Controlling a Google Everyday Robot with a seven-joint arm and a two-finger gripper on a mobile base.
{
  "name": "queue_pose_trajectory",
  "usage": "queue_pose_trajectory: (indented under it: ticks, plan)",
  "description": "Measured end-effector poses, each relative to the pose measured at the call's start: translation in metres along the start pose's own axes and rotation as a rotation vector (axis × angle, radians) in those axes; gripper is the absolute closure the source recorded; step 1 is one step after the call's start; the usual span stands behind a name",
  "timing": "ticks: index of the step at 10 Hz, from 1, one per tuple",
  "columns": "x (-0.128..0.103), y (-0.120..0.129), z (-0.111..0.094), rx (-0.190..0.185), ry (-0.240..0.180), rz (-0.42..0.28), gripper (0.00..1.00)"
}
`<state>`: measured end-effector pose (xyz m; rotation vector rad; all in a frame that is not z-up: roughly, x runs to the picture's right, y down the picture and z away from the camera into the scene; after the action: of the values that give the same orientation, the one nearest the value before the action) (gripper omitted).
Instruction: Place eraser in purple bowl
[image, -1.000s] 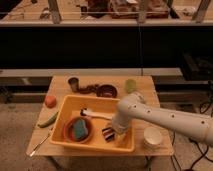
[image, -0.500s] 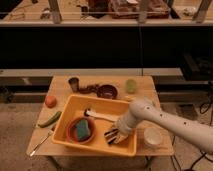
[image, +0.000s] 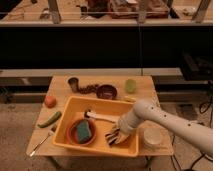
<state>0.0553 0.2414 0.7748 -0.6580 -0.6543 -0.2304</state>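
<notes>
The eraser (image: 112, 136), a small dark and pale striped block, lies at the front right of the yellow tub's (image: 90, 148) floor. My gripper (image: 117, 133) reaches down into the tub from the right and is shut on the eraser, which it partly hides. The purple bowl (image: 106, 92) sits on the wooden table just behind the tub's far rim, apart from the gripper.
An orange-red bowl (image: 75, 136) holding a green-blue sponge (image: 83, 130) and a white-handled brush (image: 98, 117) share the tub. On the table are a white bowl (image: 152, 136), green cup (image: 130, 85), metal cup (image: 73, 83), tomato (image: 50, 101), cucumber (image: 49, 119) and spoon (image: 40, 144).
My arm stayed low in the tub and the fingers closed on the eraser. The eraser has shifted slightly toward the front right.
</notes>
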Motion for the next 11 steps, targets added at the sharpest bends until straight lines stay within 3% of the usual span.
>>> queue_pose_trajectory:
  ticks: [2, 5, 7, 11]
  plan:
    - [-0.008, -0.004, -0.016, 0.003, 0.038, -0.029, 1.0]
    - [-0.03, -0.015, -0.061, 0.021, 0.073, -0.093, 1.0]
    - [-0.046, -0.021, -0.095, 0.052, 0.059, -0.139, 1.0]
    - [-0.069, -0.018, -0.142, 0.124, 0.012, -0.207, 1.0]
